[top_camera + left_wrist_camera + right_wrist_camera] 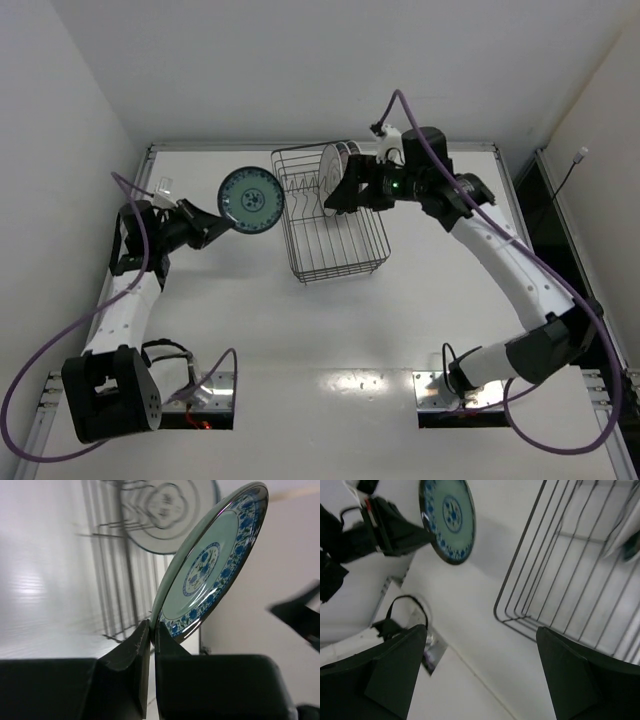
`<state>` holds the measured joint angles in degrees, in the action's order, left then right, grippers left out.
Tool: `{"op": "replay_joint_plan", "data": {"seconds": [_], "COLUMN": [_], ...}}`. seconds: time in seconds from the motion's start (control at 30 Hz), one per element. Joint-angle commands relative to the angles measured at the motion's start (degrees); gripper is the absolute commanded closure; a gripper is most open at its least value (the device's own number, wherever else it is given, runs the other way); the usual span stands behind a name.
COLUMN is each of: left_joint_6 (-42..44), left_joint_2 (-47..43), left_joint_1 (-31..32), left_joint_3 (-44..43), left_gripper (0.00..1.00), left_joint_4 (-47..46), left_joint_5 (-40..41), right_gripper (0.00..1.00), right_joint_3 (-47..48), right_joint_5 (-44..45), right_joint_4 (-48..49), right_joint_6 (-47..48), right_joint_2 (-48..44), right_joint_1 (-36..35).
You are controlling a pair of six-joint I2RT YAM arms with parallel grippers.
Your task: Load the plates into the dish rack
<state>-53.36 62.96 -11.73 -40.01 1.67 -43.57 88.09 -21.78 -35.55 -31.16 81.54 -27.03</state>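
**Q:** Jaws, both sides?

**A:** Left jaws pressed together on the rim of the teal plate (215, 565), pinching it edge-on; nothing else supports it. Right jaws spread wide and holding nothing, beside the white plates (337, 168) that stand upright at the far end of the dish rack (340, 272).

**Q:** Where does the teal plate sit?

**A:** In the air above the table (300, 340), tilted, to the left of the rack and apart from it; the prongs nearer me look free.

**Q:** How will it handle?

**A:** My judgement: glazed ceramic, so stiff, slick and chippable; small, so likely light. The hold is at one point on the rim, so the plate can pivot if bumped; the pads should sit past the lip, not on its very edge. Take hold opposite the edge that enters the slot; lower gently, since wire against glaze will not forgive a knock.
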Motion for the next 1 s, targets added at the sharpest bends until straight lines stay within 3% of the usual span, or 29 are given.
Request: {"op": "replay_joint_plan", "data": {"seconds": [0.0,0.17,0.4,0.6,0.63,0.7,0.73,0.8,0.83,0.87,0.93,0.97], "left_joint_6": [-4.29,-6.92,-9.47,-11.41,-11.41,-11.41,-11.41,-7.92,-2.41,0.34,4.74,7.28], "left_joint_2": [-1.70,-3.54,-3.54,-2.31,-1.62,-1.61,-1.00,-1.00,-1.00,-1.00,-1.00,-0.39], "left_joint_1": [2.05,6.79,13.21,19.27,19.81,20.42,20.43,20.43,20.43,20.43,20.43,20.43], "left_joint_3": [0.81,2.39,2.39,1.86,1.86,1.26,1.25,-0.50,-3.55,-5.32,-10.49,-11.83], "left_gripper": [1.00,1.00,1.00,1.00,1.00,1.00,1.00,0.84,0.78,0.64,0.49,0.36], "left_joint_4": [-10.89,-13.54,-16.78,-17.40,-18.01,-18.02,-16.98,-10.94,-1.94,3.11,13.13,20.84], "left_joint_5": [-9.68,-9.69,-7.05,-3.98,-3.45,-3.45,-3.45,-0.12,1.72,4.08,15.23,19.27], "right_gripper": [0.13,0.20,0.25,0.55,0.69,0.86,1.00,1.00,1.00,1.00,1.00,1.00], "right_joint_3": [-7.57,-12.77,-12.77,-12.77,-12.16,-11.63,-11.63,-10.14,-9.09,-6.30,-1.20,0.83], "right_joint_5": [-16.09,-18.74,-18.65,-19.18,-19.18,-18.57,-17.87,-12.78,-10.32,-7.43,4.08,12.03], "right_joint_4": [17.05,25.87,27.02,28.96,28.96,28.18,28.17,24.76,23.00,20.81,13.42,10.88], "right_joint_6": [-7.14,-9.18,-9.18,-9.18,-9.18,-9.18,-9.18,-8.49,-7.61,-6.56,-3.57,-3.56], "right_joint_2": [1.43,2.48,5.21,7.94,8.63,8.64,8.64,7.25,7.23,6.54,6.53,6.53], "right_joint_1": [1.62,1.63,1.01,1.01,1.01,1.01,1.53,1.54,1.54,1.54,0.05,0.04]}}
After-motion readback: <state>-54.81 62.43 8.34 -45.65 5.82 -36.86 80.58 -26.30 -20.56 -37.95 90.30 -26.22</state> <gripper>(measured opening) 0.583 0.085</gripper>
